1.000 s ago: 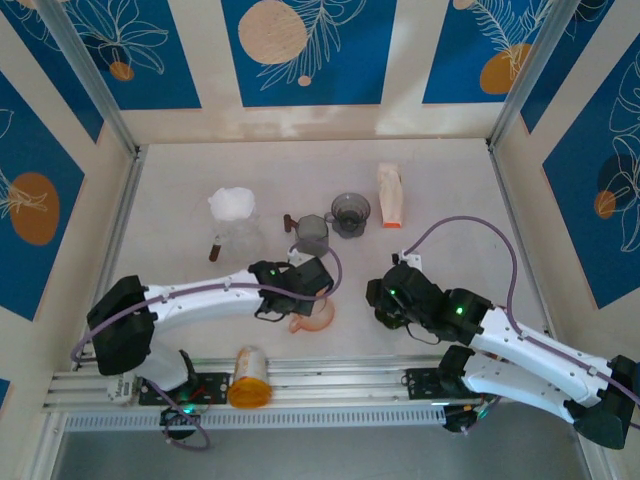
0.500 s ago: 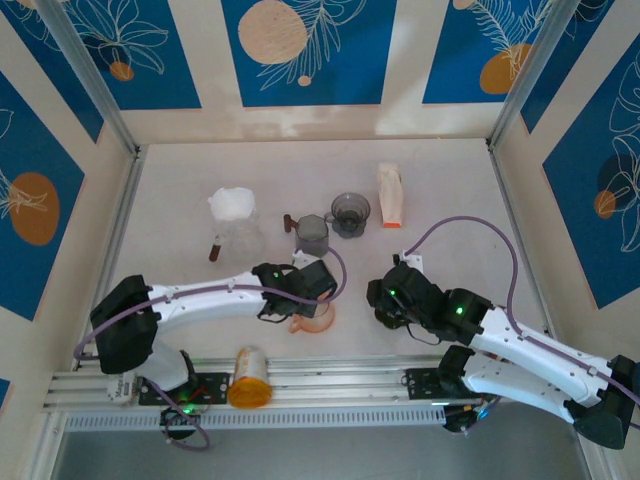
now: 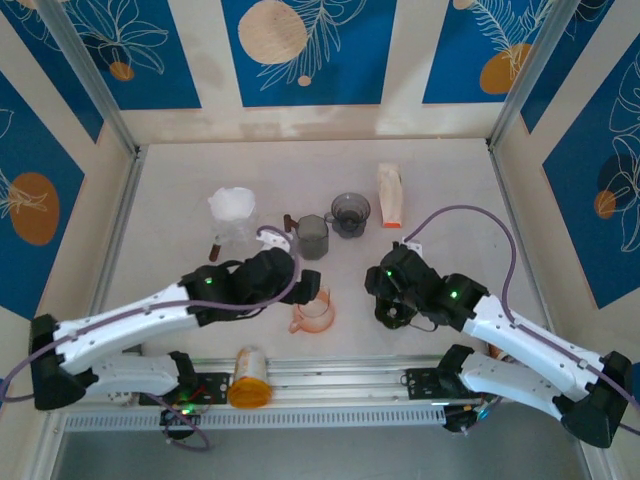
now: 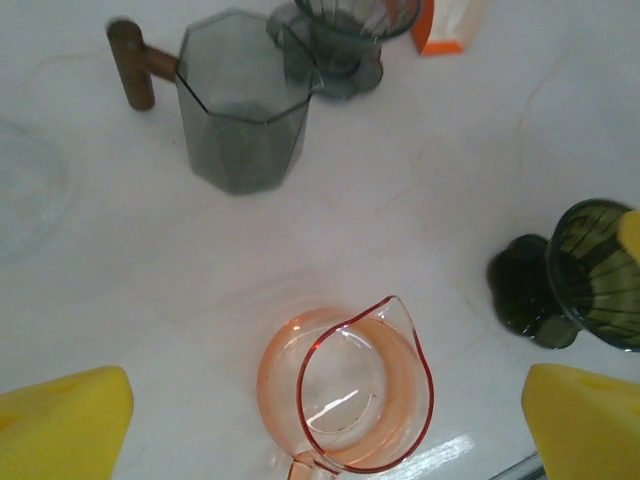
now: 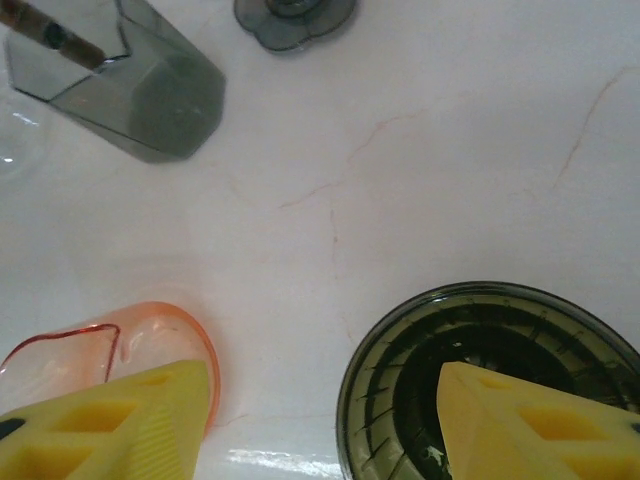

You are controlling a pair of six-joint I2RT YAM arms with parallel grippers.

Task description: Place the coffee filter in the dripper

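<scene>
**Glassware Laid Out on a Pale Veined Surface**

A white, faintly veined surface is seen. A pink glass jug is set near the front, with a green dripper to its right. Farther back, a clear carafe, a grey mug, a grey dripper and an orange-and-white carton are ranged in a row.

coffee filter atop glass carafe, back left; grey mug behind pink pitcher, mid-table

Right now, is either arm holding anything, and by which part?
Nothing is held. The left fingers stand wide apart over the pink pitcher; the right fingers straddle the rim of the dripper, one inside, without pinching it.
</scene>
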